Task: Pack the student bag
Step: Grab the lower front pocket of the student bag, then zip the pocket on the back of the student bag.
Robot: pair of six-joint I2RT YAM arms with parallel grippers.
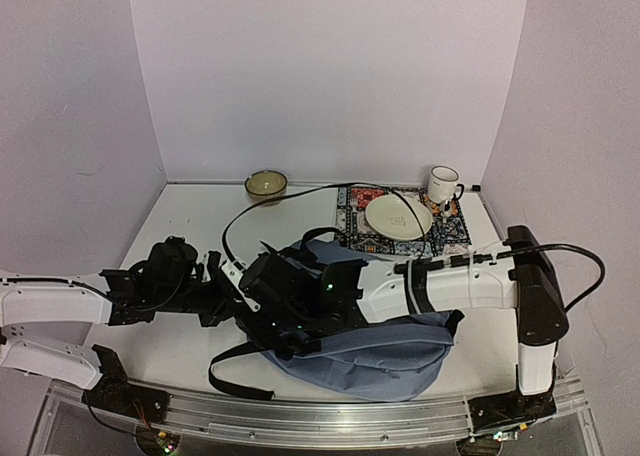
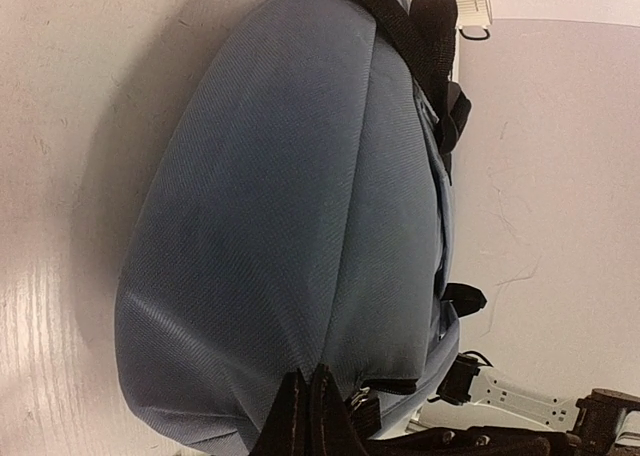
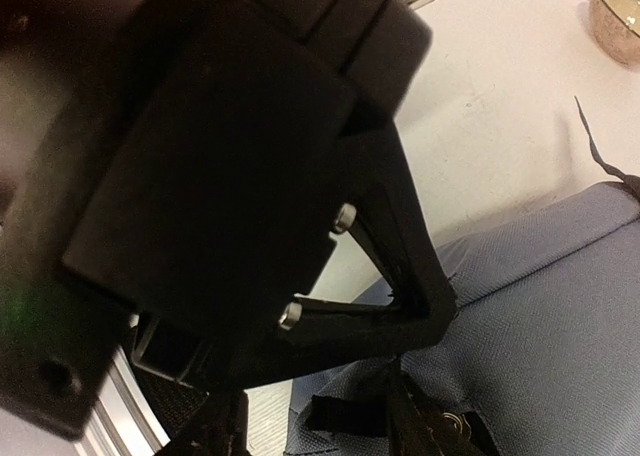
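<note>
Left jaws pinch the edge of the slumped blue-grey student bag (image 2: pixel 300 196).

Student bag (image 1: pixel 370 351) blocks centre; plate (image 1: pixel 398 217), mug (image 1: pixel 441 184) far right; far-left table (image 1: pixel 180 226) open

Soft, even light
Right wrist view's half black, blurry up close; student bag (image 2: pixel 280 226) throws a faint shadow.

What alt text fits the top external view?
A blue-grey student bag lies on a white table, left arm and right arm meeting at its left end. Behind sit a bowl, and a plate and mug on a patterned mat.
</note>
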